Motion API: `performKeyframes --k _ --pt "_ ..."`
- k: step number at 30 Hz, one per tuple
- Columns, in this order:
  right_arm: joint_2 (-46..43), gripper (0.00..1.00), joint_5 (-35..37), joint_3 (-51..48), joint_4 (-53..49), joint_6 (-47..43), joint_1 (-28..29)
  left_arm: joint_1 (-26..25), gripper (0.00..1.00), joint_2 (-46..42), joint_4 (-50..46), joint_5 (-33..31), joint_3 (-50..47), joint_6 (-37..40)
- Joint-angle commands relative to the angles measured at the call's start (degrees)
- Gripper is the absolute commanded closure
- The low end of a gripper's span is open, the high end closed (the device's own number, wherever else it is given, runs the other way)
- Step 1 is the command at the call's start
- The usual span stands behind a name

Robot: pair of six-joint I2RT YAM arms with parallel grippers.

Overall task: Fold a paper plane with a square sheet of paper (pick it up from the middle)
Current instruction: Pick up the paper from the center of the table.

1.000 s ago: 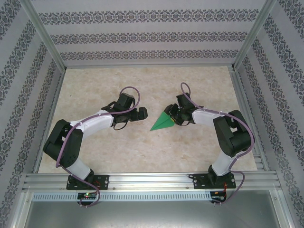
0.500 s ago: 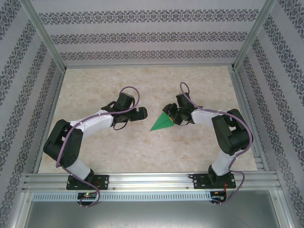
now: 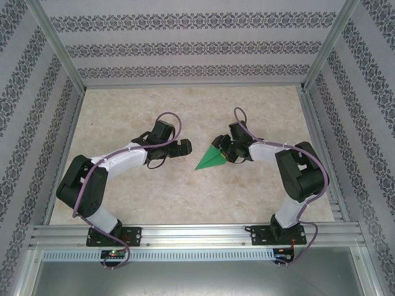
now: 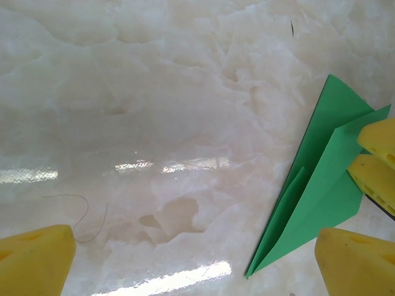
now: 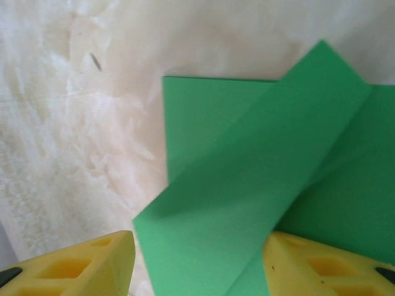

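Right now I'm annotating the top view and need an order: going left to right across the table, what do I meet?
The left arm → left gripper → paper plane, its tip pointing lower left → right gripper at the plane's wide end → right arm.
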Motion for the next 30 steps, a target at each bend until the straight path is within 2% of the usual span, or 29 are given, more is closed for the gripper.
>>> performKeyframes --k 1,8,12,14,17,21,26,30 --pt "1.5 0.43 -3.1 -0.5 5.3 0.2 0.9 0.6 0.0 0.3 1.9 0.5 -0.2 0.1" --pt "2.3 0.46 -6.8 -2.2 14.0 0.6 1.3 0.6 0.0 0.4 1.8 0.7 -0.2 0.1" --pt "2.6 0.5 -7.4 -2.6 15.7 -0.4 1.8 0.6 0.0 0.4 1.8 0.7 -0.2 -0.1" --pt "2.9 0.56 -7.2 -2.8 15.7 -0.9 2.0 0.7 0.0 0.5 1.8 0.9 -0.2 -0.7" --pt "3.2 0.73 -7.4 -3.4 16.8 -1.0 2.0 1.1 0.0 0.5 2.2 2.1 -0.4 -1.7" --pt "1.9 0.89 -7.5 -3.5 17.5 -2.3 1.9 2.1 0.0 0.1 3.7 5.2 -1.2 -3.2" --pt "-3.5 0.96 -8.1 -3.8 16.8 -5.7 1.4 2.8 0.0 -1.1 5.4 9.2 -1.7 -3.8" --pt "-7.8 0.97 -10.3 -4.0 16.1 -7.7 0.1 3.0 0.0 -2.1 6.8 12.1 -1.9 -4.5"
